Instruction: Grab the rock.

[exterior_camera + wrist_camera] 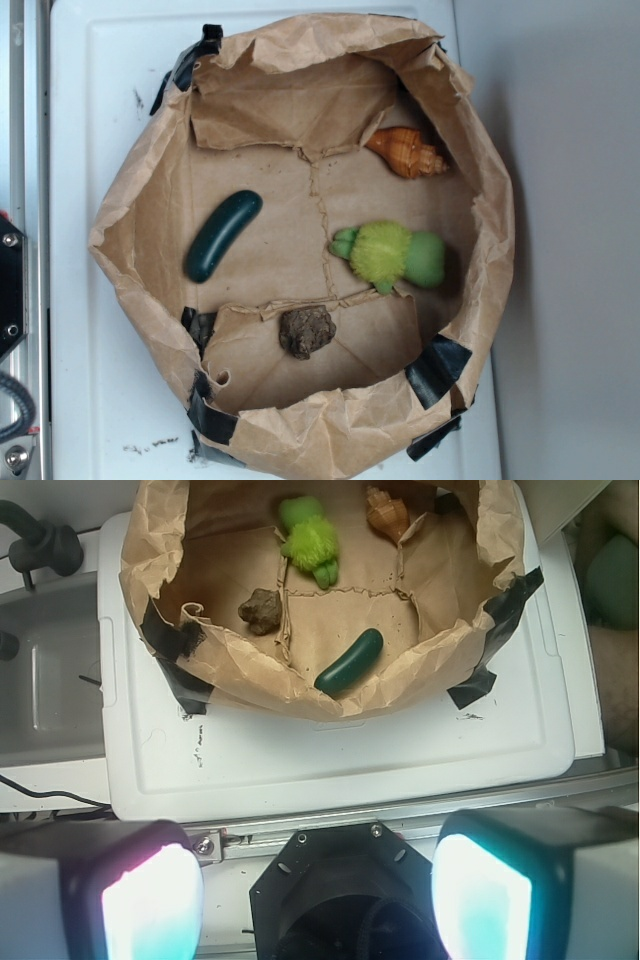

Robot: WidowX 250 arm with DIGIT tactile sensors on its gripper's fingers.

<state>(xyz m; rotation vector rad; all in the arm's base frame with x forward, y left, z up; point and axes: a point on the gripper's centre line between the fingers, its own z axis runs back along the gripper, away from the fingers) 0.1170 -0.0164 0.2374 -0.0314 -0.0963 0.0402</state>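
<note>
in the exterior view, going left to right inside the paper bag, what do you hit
dark green cucumber → rock → green spiky toy. The orange-brown seashell spans much the same stretch as the toy, so its place is unclear and it is left out of the order.

Crinkled matt brown paper bag (300, 255); rough, pitted dark brown rock (306, 331); smooth, glossy dark green cucumber (222, 235).
</note>
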